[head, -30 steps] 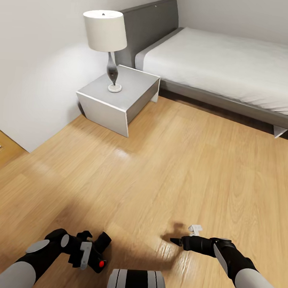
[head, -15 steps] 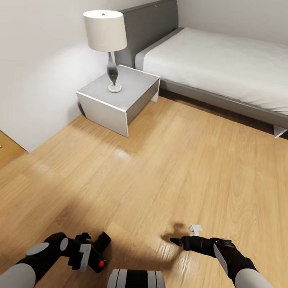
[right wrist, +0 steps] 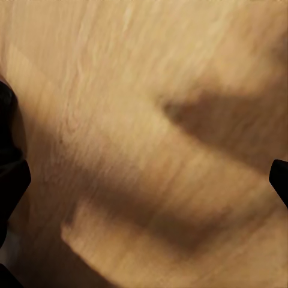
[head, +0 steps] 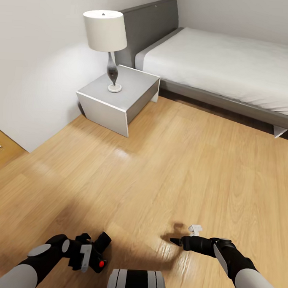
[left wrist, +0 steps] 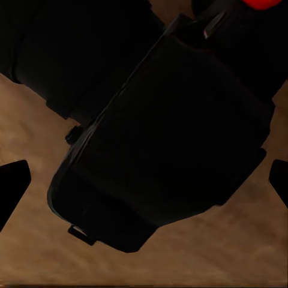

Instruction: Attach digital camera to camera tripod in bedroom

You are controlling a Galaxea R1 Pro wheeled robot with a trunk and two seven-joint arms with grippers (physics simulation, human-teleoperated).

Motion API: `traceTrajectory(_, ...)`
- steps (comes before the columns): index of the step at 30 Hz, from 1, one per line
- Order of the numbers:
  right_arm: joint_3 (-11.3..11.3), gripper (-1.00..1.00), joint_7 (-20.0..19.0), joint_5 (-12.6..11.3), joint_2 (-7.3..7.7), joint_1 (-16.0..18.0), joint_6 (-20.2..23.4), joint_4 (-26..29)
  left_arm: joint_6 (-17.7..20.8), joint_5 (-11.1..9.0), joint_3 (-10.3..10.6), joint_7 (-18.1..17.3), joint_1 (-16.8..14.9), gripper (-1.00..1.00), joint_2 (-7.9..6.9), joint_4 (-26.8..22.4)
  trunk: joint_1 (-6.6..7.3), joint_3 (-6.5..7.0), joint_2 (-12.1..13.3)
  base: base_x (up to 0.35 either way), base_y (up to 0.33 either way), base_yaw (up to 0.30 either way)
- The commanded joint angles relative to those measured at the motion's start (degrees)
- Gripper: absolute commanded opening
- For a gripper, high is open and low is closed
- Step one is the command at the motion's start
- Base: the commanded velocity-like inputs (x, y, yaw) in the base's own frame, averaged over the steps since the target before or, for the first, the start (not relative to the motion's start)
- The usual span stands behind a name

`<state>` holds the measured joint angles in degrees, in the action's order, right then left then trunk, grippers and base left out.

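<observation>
The digital camera (head: 99, 252), black with a small red button, rests on the light wood bedroom floor (head: 168, 162) at the bottom left of the head view. My left gripper (head: 94, 253) is open around it. In the left wrist view the camera's dark body (left wrist: 162, 144) spans the gap between the two fingertips (left wrist: 12, 183). My right gripper (head: 177, 240) hovers just above the floor at the bottom right, open, with nothing but bare floor between its fingers (right wrist: 12, 174). The camera tripod is out of view.
A grey-headboard bed (head: 232, 68) stands at the back right. Beside it is a grey nightstand (head: 116, 102) carrying a white-shaded lamp (head: 105, 32). A white wall runs along the left, and a wood surface's corner (head: 0, 153) shows at the left edge.
My left arm has sunk slightly toward the bottom of the view, not holding the camera. The right arm and the room have not moved.
</observation>
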<state>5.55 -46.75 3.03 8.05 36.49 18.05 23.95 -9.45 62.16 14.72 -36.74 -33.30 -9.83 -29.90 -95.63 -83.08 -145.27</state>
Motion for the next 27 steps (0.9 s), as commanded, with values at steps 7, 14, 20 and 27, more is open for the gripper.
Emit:
traceTrajectory(7, 0.4, 1.0, -0.4, 0.3, -0.1, 0.0, 0.5, 0.1, 0.0, 6.6, 0.1, 3.8, 0.0, 1.0, 0.25, 1.8, 0.01, -0.04, 0.0, 0.0, 0.0, 0.0)
traceTrajectory(14, 0.4, 1.0, -0.4, 0.3, -0.14, 0.0, 0.5, -0.1, 0.2, 7.3, 0.1, 4.9, 0.0, 1.0, 1.24, 2.7, 0.01, -0.04, 0.0, 0.0, 0.0, 0.0)
traceTrajectory(20, 0.4, 1.0, -0.4, 0.3, -0.14, 0.0, 0.5, -0.1, 2.0, 7.3, 0.1, 5.0, 0.0, 1.0, 2.54, 2.8, 0.01, -0.04, 0.0, 0.0, 0.0, 0.0)
traceTrajectory(27, 0.4, 1.0, -0.4, 0.2, -0.14, 0.0, 0.5, -0.1, 2.6, 7.4, 0.1, 7.1, 0.0, 1.0, 3.63, 3.1, 0.01, -0.04, 0.0, 0.0, 0.0, 0.0)
